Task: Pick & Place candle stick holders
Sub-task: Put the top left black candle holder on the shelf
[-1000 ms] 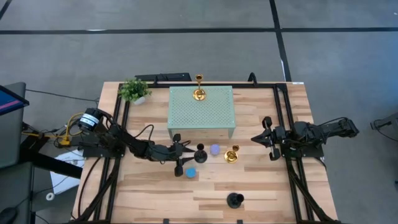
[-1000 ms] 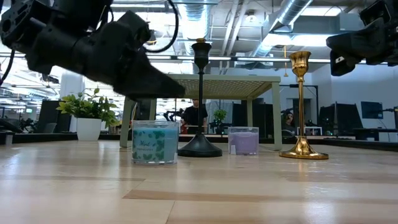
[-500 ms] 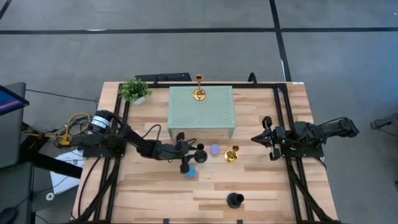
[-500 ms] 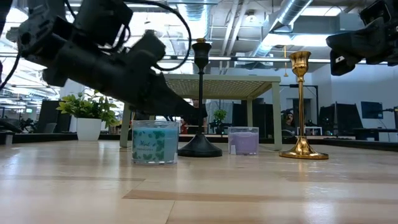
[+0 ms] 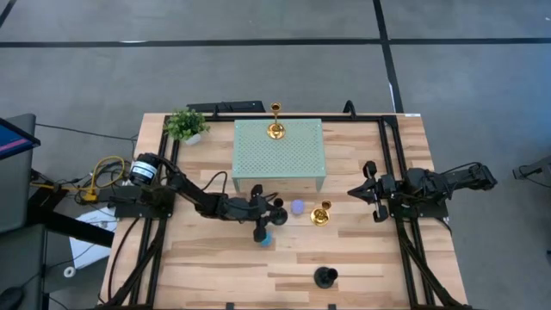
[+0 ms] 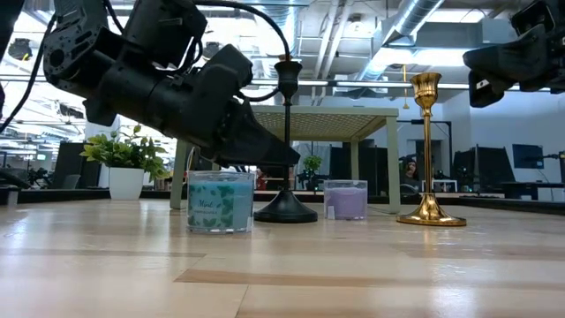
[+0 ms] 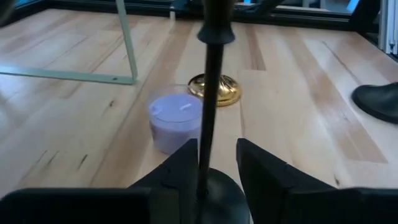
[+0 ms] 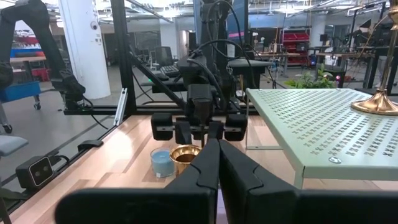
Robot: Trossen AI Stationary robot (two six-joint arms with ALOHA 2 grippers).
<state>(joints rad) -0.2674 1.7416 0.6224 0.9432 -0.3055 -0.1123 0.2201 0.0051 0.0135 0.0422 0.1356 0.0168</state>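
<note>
A black holder with a round base and thin stem (image 5: pixel 278 207) stands upright on the table in front of the mint stand (image 5: pixel 278 153). My left gripper (image 7: pixel 217 158) is open, with one finger on each side of that stem, low down near the base. A blue stubby holder (image 5: pixel 264 238), a lilac one (image 5: pixel 298 207) and a gold holder (image 5: pixel 320 213) stand close by. A second gold holder (image 5: pixel 275 129) stands on the stand's top. A second black holder (image 5: pixel 325 276) stands near the front edge. My right gripper (image 8: pixel 217 158) is shut and empty at the right. My left gripper has its fingers level, coming from the table's left, on either side of the black holder's stem (image 7: pixel 210 124). The stem stands close against one finger (image 7: pixel 186 165); I cannot tell whether it touches. The holder's base (image 6: pixel 285 212) rests on the table.
A small green potted plant (image 5: pixel 185 125) stands at the far left corner. The stand's legs (image 7: pixel 127 43) are just beyond the left gripper. Black frame rails run along the table's left, right and far edges. Bare wood lies at the front left.
My left gripper has moved toward the table's right edge, past the blue holder, up to the black holder, and its fingers now stand around the stem. The holders and my right arm have stayed where they were.
</note>
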